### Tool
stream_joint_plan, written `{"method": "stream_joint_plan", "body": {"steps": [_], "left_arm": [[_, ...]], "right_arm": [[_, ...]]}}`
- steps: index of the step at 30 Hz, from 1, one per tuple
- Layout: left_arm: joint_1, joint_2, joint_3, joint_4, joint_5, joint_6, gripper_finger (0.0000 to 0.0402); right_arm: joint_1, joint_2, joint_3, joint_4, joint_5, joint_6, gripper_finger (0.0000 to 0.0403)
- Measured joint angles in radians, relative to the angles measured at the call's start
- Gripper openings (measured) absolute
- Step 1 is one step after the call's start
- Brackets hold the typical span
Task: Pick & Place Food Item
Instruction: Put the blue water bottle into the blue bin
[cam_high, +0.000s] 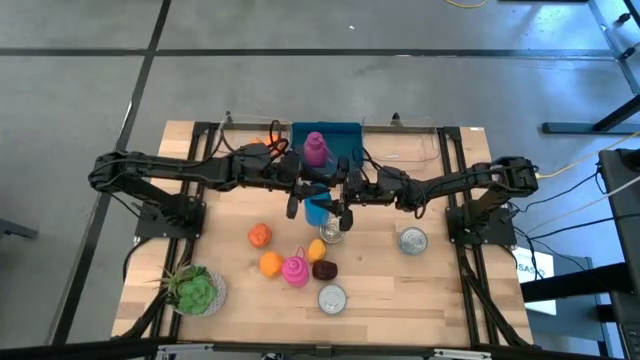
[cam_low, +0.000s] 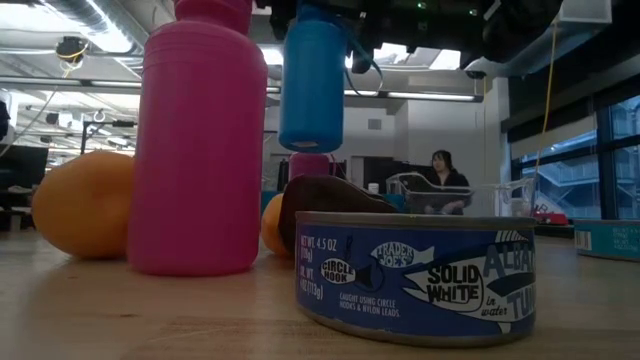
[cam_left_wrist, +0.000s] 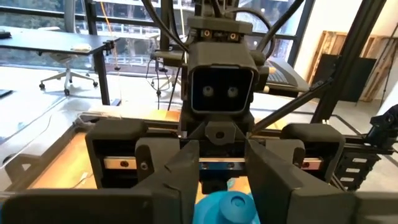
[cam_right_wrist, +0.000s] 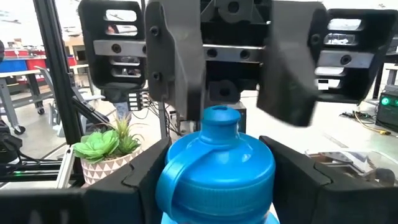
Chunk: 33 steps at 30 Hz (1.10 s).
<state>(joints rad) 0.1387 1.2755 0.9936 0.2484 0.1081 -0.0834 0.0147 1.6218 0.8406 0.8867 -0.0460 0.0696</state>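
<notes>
A blue bottle (cam_high: 317, 208) with a blue cap (cam_right_wrist: 214, 168) hangs upright above the table's middle, well clear of the wood in the low view (cam_low: 312, 85). My right gripper (cam_right_wrist: 214, 190) reaches in from the table's right and is shut on it. My left gripper (cam_right_wrist: 233, 81) comes from the left and faces the right one. Its two fingers (cam_right_wrist: 177, 68) stand open on either side of the cap's spout (cam_right_wrist: 221, 118), with a gap on one side. Food items lie below on the table: oranges (cam_high: 270, 263) and a tuna can (cam_low: 415, 280). My right gripper pinches the blue bottle's upper part, at the sides of the cap (cam_right_wrist: 163, 180), between its two fingers. The fingers come in level from the table's right. The bottle hangs upright, its body below the fingers and clear of the table.
A pink bottle (cam_high: 315, 148) stands on a blue bin (cam_high: 345, 135) at the far edge. Another pink bottle (cam_high: 295, 270), a dark brown item (cam_high: 324, 269), two cans (cam_high: 332, 298) (cam_high: 413, 240) and a potted succulent (cam_high: 195, 290) sit on the near half.
</notes>
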Motion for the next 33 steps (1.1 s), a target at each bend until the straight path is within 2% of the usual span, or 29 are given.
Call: {"method": "stream_joint_plan", "body": {"steps": [9,14,17,22,27,33], "left_arm": [[0.002,0.000,0.000,0.032,0.023,0.016,0.0209],[0.027,-0.028,0.000,0.024,0.019,0.050,0.0240],[0.053,-0.077,0.000,-0.034,0.004,0.108,0.0246],[0.076,-0.169,-0.006,-0.147,-0.095,0.132,0.0243],[0.065,-0.218,-0.007,-0.256,-0.098,0.121,0.0242],[0.032,-0.218,-0.008,-0.324,-0.097,0.108,0.0242]], "right_arm": [[0.000,0.000,0.000,0.002,0.000,0.000,0.0219],[0.000,0.000,0.000,0.002,0.000,0.000,0.0219],[-0.004,0.000,0.000,0.002,0.001,-0.001,0.0219],[-0.028,0.000,0.000,-0.014,0.022,-0.002,0.0219],[-0.078,0.000,0.000,-0.032,0.027,-0.003,0.0219],[-0.150,-0.001,0.000,-0.040,0.022,-0.003,0.0219]]}}
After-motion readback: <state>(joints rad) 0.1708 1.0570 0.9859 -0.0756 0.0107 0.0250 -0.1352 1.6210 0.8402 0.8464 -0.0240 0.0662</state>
